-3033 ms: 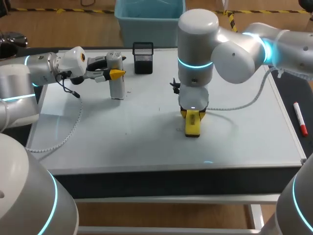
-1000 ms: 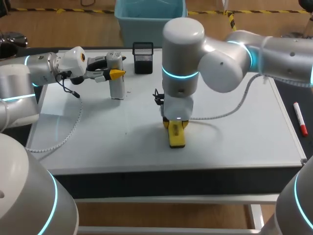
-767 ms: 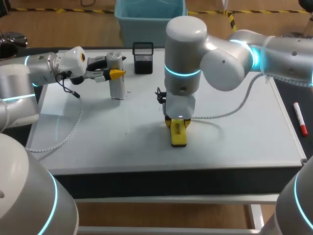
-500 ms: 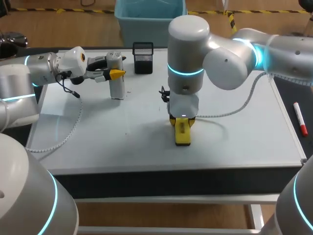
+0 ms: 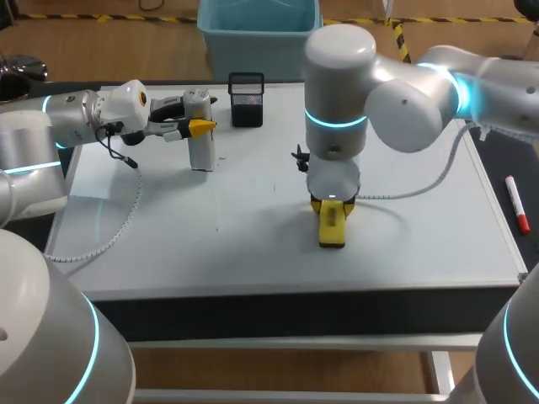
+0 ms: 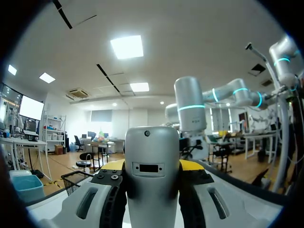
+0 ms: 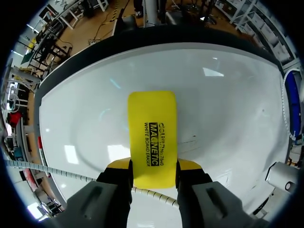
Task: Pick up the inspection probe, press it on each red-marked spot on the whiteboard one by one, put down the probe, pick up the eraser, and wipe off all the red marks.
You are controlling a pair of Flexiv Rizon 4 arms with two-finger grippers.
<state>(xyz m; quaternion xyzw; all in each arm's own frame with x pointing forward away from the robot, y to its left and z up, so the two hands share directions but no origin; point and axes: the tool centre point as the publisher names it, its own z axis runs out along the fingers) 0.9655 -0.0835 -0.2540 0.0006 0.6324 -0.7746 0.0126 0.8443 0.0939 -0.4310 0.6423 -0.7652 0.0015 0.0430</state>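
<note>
The whiteboard (image 5: 168,244) covers most of the table. My right gripper (image 5: 333,204) is shut on the yellow eraser (image 5: 332,225), which lies flat on the board just right of its middle. In the right wrist view the eraser (image 7: 152,135) sticks out ahead of the gripper (image 7: 153,167) over the white surface (image 7: 228,109). My left gripper (image 5: 198,126) is shut on the upright grey-white probe (image 5: 200,139) at the back left, its lower end at the board. The probe (image 6: 152,180) fills the space between the yellow tips. I make out no red marks.
A black mesh holder (image 5: 246,99) stands at the board's back edge, between the two grippers. A red marker (image 5: 516,204) lies on the dark table strip right of the board. A white cable (image 5: 404,189) trails from the right wrist over the board.
My right gripper slid the eraser to the right across the board, after an earlier sweep to the left. The left arm and the probe have not moved.
</note>
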